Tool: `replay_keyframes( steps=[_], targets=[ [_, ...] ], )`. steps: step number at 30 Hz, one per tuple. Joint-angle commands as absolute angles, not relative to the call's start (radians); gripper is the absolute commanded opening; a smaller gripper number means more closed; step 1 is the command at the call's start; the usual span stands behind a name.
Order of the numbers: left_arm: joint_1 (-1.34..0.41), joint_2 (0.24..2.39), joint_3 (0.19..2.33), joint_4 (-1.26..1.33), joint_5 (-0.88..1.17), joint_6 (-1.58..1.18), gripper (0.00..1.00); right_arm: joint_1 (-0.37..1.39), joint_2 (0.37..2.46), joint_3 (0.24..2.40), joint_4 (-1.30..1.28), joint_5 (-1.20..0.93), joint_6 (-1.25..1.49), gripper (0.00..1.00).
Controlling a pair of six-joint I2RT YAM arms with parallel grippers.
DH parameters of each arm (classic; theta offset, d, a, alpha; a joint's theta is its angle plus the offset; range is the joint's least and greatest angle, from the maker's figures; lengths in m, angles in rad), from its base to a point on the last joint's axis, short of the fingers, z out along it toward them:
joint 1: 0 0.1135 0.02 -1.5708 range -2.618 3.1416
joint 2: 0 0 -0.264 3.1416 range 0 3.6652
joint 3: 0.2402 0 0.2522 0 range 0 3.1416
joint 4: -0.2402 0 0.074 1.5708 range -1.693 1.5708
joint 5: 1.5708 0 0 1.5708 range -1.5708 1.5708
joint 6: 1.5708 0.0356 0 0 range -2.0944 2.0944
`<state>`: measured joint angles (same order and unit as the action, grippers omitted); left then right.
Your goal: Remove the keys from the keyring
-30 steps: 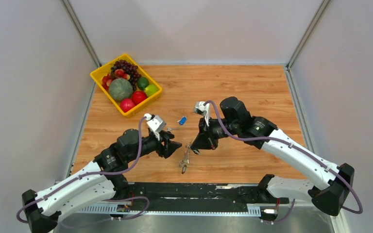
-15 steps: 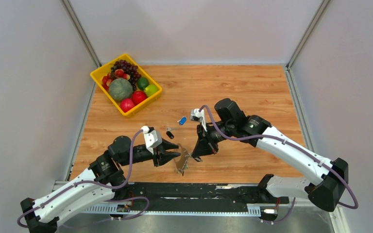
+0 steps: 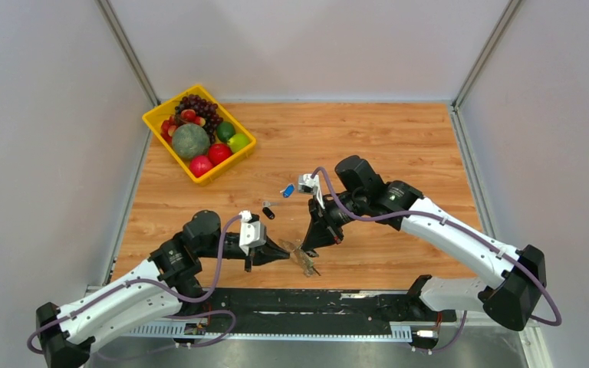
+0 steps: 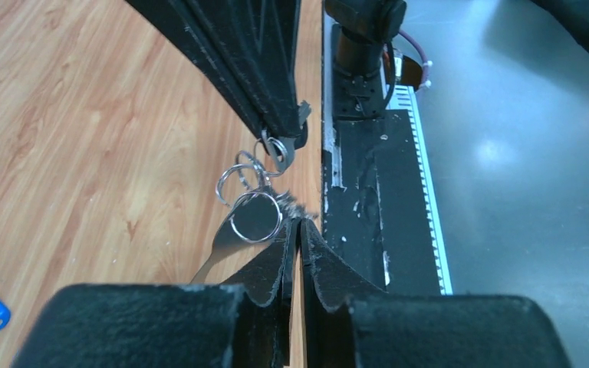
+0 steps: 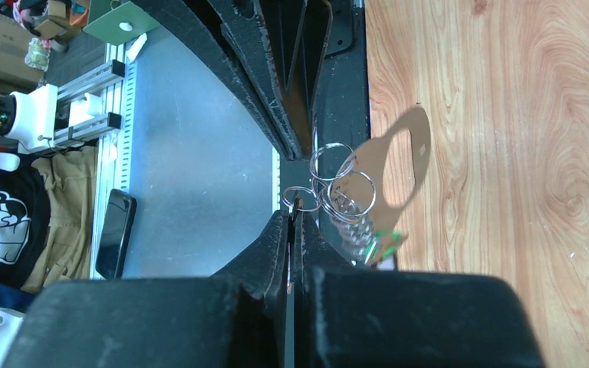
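From the overhead camera I see both arms reaching toward each other over the near middle of the worktop (image 3: 399, 138). The bunch of keys (image 3: 305, 262) hangs between their tips, just inside the near edge of the wood. My left hand (image 3: 284, 254) comes in from the left with its fingers pressed together, and on its wrist camera they are clamped on the toothed edges of the bunch, right beside one wire loop. My right hand (image 3: 307, 248) comes down from the far right, its fingers also together. Its own camera shows them pinching a small loop of the keyring (image 5: 330, 188), which appears as several thin wire loops linked together. A flat tan tag (image 5: 387, 184) with a hole in it hangs off those loops, and one key with a green head (image 5: 376, 247) sits at the right of the bunch. The two hands nearly touch tip to tip. Farther back on the worktop lie a blue-headed key (image 3: 287, 190) and a black-headed key (image 3: 268, 211), apart from the bunch and from each other. At the far left corner a yellow basket (image 3: 153, 116) holds fruit (image 3: 190, 140).
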<state>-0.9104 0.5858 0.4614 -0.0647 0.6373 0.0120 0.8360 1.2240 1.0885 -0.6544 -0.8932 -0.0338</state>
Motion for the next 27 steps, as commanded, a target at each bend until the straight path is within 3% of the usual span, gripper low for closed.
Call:
replay_keyframes(
  steps=[1,3,7,17,27],
  targets=[
    [-0.923,0.576,0.491,-0.04,0.677,0.071,0.15,0.831,1.227,1.123,-0.637,-0.944,-0.064,0.0],
    [-0.928,0.564,0.49,-0.034,0.643,0.077,0.22,0.832,1.234,1.124,-0.637,-0.945,-0.064,0.0],
    [-0.938,0.527,0.471,0.023,0.605,0.082,0.24,0.832,1.245,1.13,-0.637,-0.948,-0.065,0.0],
    [-0.956,0.454,0.459,0.018,0.607,0.094,0.11,0.829,1.248,1.151,-0.635,-0.907,-0.049,0.0],
    [-0.988,0.526,0.411,0.048,0.548,0.022,0.1,0.792,1.256,1.172,-0.619,-0.905,0.044,0.0]
  ],
)
